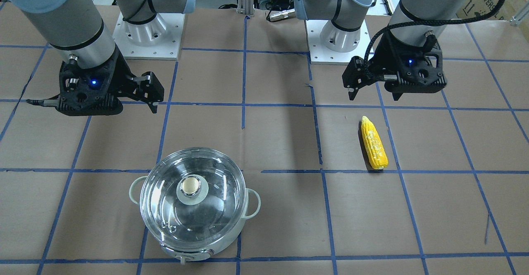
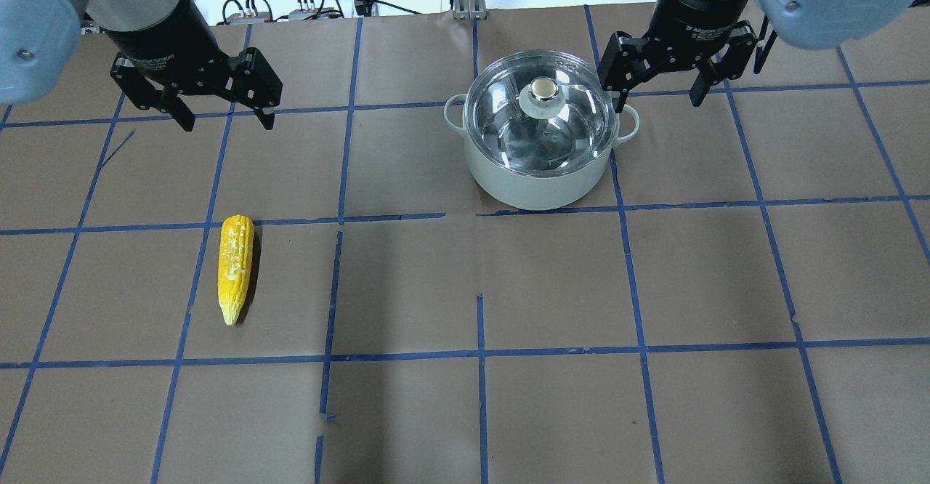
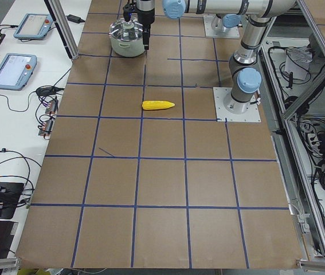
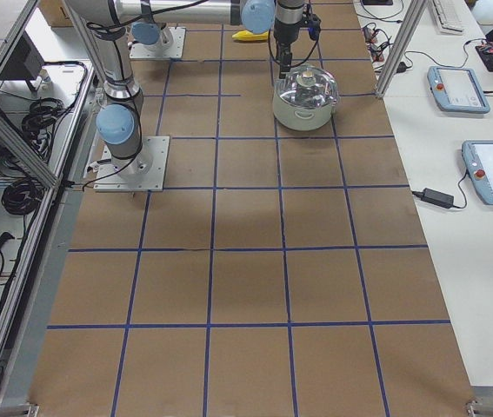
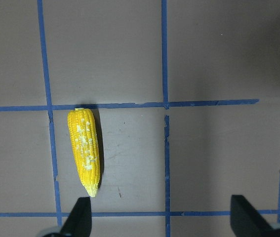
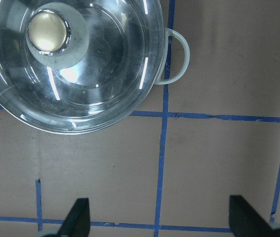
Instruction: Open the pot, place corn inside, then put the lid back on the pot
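mint-white pot [image 1: 223, 248] under clear domed lid [image 1: 191, 188]; yellow tapered corn [image 1: 374, 143] well apart; left hand [image 2: 228, 122], right hand [image 2: 660, 102] both spread.

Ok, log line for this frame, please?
progress: nothing done yet | lid on pot | corn lying on table | left jaws open, empty | right jaws open, empty, near pot

One camera hangs across the counter [image 1: 281, 143] from the robot, facing its bases and looking steeply down. Another sits behind the arms, looking forward and down. Both take in the pot [image 2: 538, 186] and the corn [image 1: 374, 143], with sides swapped. Two more sit high and far back at the counter's ends, looking along it. Each wrist camera looks straight down from close by, the left on the corn, the right on the lid [image 6: 80, 74].
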You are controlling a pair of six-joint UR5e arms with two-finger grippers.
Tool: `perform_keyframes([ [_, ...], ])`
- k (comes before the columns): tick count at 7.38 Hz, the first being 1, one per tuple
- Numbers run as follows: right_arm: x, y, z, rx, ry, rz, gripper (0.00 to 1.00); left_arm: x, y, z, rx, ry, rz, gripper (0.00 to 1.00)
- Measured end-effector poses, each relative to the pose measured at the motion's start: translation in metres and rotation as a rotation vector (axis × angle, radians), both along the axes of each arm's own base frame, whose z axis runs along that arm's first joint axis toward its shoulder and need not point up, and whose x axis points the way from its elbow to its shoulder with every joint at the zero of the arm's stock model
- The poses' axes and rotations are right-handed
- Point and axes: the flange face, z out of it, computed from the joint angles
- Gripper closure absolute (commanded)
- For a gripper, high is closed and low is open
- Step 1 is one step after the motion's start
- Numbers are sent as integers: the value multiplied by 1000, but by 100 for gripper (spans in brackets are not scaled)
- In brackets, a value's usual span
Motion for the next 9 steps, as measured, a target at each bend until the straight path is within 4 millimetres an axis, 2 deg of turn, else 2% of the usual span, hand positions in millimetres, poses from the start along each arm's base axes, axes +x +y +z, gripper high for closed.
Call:
perform_keyframes([
  [3,2,-4,0,-14,0,-22,0,11,1,-5,11,3,22,0],
  [4,7,-14,-2,-26,2,-56,0,11,2,-6,12,3,24,0],
  [5,20,-29,-1,-39,3,-62,0,11,2,-7,14,3,26,0],
  [7,61,-68,-8,-58,4,-28,0,10,3,-8,15,3,29,0],
  [9,91,-105,-37,-52,-5,2,1,9,3,-6,13,3,29,0],
])
